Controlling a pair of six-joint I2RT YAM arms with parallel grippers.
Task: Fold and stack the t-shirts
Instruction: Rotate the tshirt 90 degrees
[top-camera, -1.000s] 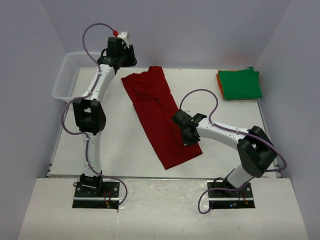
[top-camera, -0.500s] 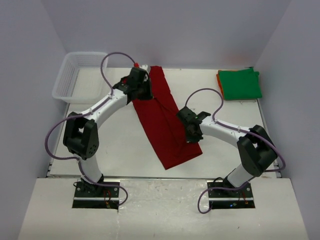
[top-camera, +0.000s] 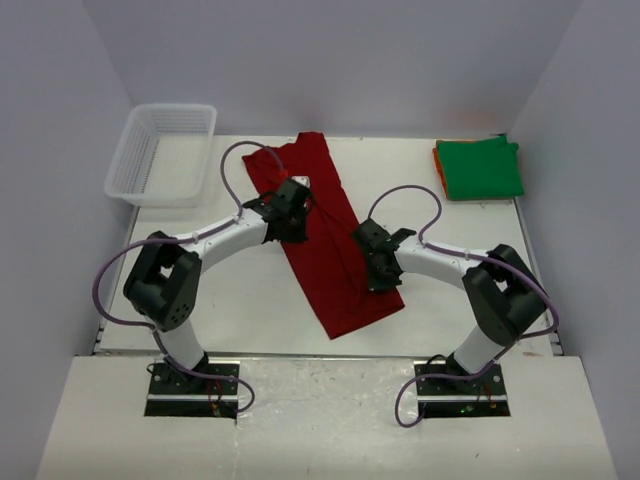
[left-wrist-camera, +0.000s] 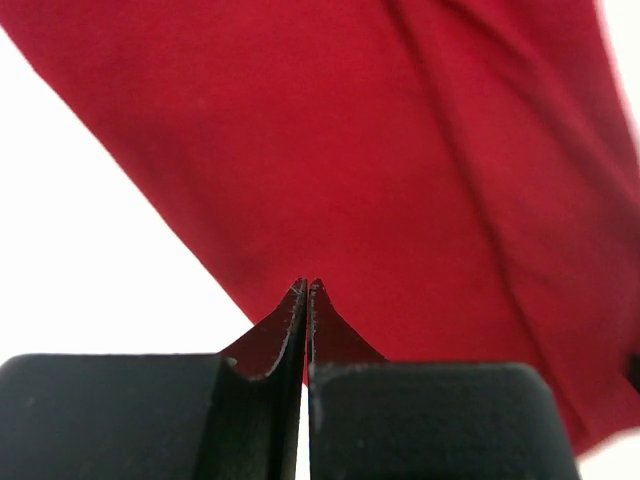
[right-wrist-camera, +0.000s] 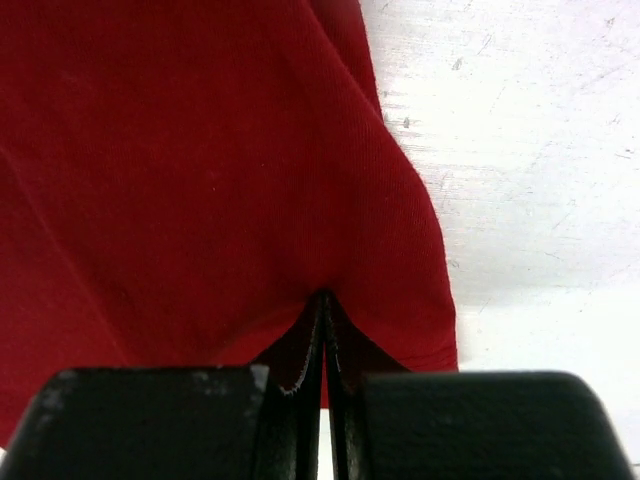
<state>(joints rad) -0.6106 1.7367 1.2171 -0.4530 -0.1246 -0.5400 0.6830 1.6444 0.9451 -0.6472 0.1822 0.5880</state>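
Note:
A dark red t-shirt (top-camera: 325, 235), folded into a long strip, lies slanting across the middle of the table. My left gripper (top-camera: 297, 200) is shut, its tips (left-wrist-camera: 308, 288) still above the strip's left edge, no cloth showing between them. At the strip's near right corner my right gripper (top-camera: 380, 278) is also shut, and its tips (right-wrist-camera: 323, 297) rest on the red cloth (right-wrist-camera: 200, 160) just inside the hem. A folded green t-shirt (top-camera: 480, 168) lies on an orange one (top-camera: 438, 158) at the far right.
A white mesh basket (top-camera: 165, 188) stands at the far left corner. The table's right edge (top-camera: 530, 260) runs close behind the right arm. Purple cables loop above both arms.
The left arm swung from high beside the basket down toward the red shirt's left edge, and its gripper shut on the way. The right arm stayed put.

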